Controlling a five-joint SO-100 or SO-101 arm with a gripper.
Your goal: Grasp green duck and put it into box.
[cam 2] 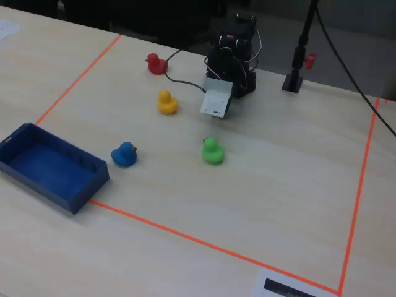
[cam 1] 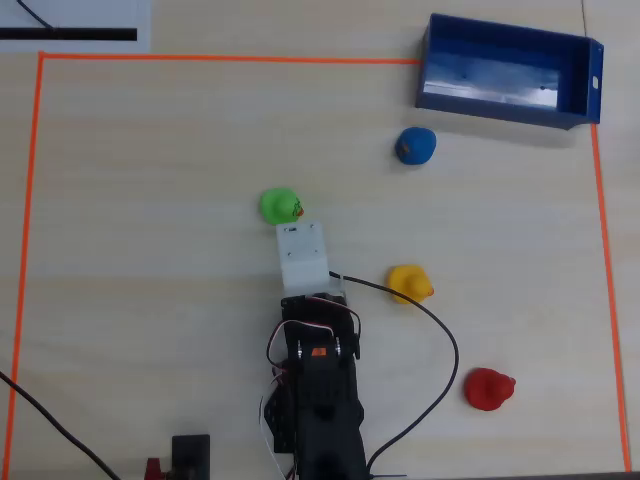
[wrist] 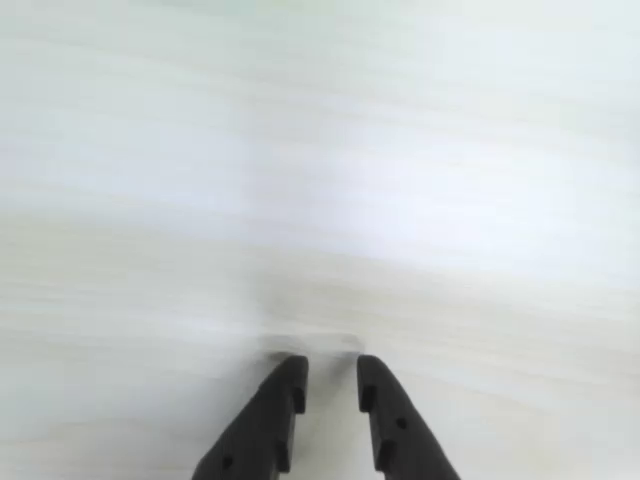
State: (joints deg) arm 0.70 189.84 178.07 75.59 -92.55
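Black arm [cam 1: 318, 400], white wrist block [cam 1: 302, 255], black fingers [wrist: 270, 420], red-white wires

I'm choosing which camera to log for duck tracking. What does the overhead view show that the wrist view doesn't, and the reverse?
Only the overhead view shows the small green rubber duck, the blue, yellow and red ducks, the dark blue plastic box, the orange tape border and the arm's body. Only the wrist view shows the gripper and its two dark fingertips, slightly apart, nothing between them. Both share the pale wooden table.
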